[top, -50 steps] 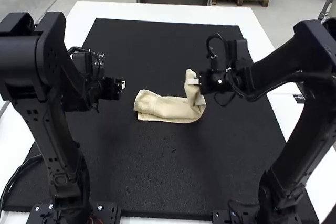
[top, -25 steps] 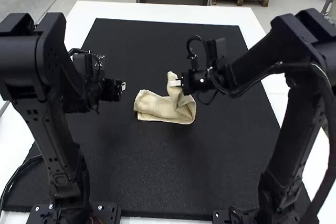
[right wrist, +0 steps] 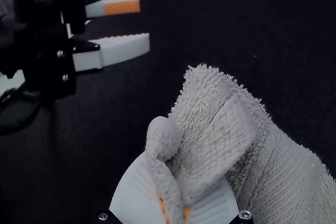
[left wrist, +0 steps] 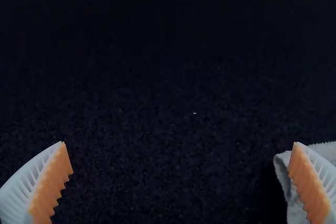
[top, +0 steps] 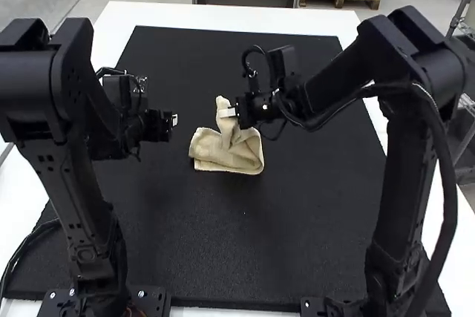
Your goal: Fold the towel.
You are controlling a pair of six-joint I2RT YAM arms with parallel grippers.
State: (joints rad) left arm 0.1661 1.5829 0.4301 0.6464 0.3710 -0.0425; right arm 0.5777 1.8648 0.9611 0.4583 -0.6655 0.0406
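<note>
Now — lifted towel end [top: 224, 125] further left

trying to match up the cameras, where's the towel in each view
High view: towel near the middle of the black mat, part raised in the right gripper.
Left wrist view: part behind a finger of the left gripper.
Right wrist view: pinched in the right gripper.
Shared landmark: the black mat.

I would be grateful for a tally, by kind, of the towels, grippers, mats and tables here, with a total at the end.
Towel: 1
Grippers: 2 (left gripper, right gripper)
Black mat: 1
White table: 1
Total: 5
</note>
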